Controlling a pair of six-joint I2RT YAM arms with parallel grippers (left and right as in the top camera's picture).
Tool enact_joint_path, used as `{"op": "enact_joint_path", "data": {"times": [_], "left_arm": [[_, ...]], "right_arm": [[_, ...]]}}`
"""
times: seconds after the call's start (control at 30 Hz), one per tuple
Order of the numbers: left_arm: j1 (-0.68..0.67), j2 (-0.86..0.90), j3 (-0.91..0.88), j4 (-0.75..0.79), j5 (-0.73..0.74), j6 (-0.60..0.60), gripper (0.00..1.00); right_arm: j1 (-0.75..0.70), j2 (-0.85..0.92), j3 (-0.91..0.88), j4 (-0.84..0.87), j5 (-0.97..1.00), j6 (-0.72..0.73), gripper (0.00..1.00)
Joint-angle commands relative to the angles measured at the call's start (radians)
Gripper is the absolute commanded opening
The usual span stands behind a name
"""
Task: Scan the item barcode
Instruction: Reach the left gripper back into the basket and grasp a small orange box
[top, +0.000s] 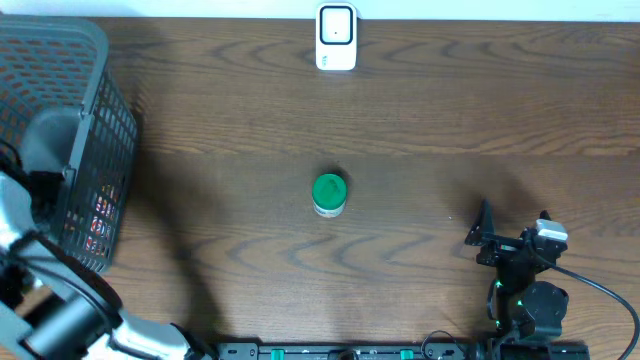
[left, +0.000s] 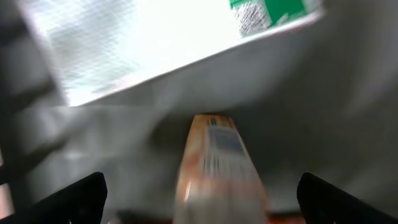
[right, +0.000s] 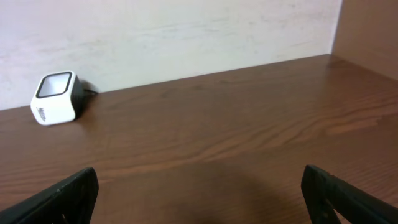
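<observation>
The white barcode scanner (top: 336, 38) stands at the table's far edge and shows at the left of the right wrist view (right: 55, 98). A small jar with a green lid (top: 329, 194) sits mid-table. My left arm reaches into the grey basket (top: 95, 120). Inside it, my left gripper (left: 202, 182) is open, its fingers (left: 81, 198) wide on either side of a blurred orange-and-white pack (left: 217, 168) with barcode-like print, not touching it. Well above bare wood at the front right, my right gripper (top: 513, 222) (right: 200, 177) is open and holds nothing.
A white package with a green patch (left: 186, 43) lies deeper in the basket, beyond the orange pack. Red-printed goods (top: 100, 215) show through the basket's mesh wall. A cream wall (right: 186, 31) backs the table behind the scanner.
</observation>
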Motion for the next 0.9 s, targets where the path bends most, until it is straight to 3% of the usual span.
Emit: {"op": "enact_joint_path", "data": {"times": [0.0, 0.23, 0.33, 0.5, 0.7, 0.87], "left_arm": [[-0.003, 0.06, 0.005, 0.03, 0.054, 0.006, 0.95], [-0.003, 0.069, 0.006, 0.059, 0.06, 0.006, 0.41], [-0.003, 0.057, 0.006, 0.034, 0.061, 0.006, 0.25], [-0.003, -0.027, 0.018, -0.019, 0.061, 0.006, 0.23], [-0.002, -0.282, 0.087, -0.094, 0.071, 0.006, 0.27], [-0.001, -0.534, 0.161, -0.122, 0.211, -0.008, 0.29]], "right_arm": [[-0.001, -0.009, -0.004, -0.001, -0.003, -0.008, 0.99], [-0.001, -0.009, -0.004, -0.001, -0.003, -0.008, 0.99], [-0.001, -0.009, -0.004, -0.001, -0.003, -0.008, 0.99], [-0.001, -0.009, -0.004, -0.001, -0.003, -0.008, 0.99], [-0.001, -0.009, -0.004, -0.001, -0.003, -0.008, 0.99], [-0.001, -0.009, -0.004, -0.001, -0.003, -0.008, 0.99]]}}
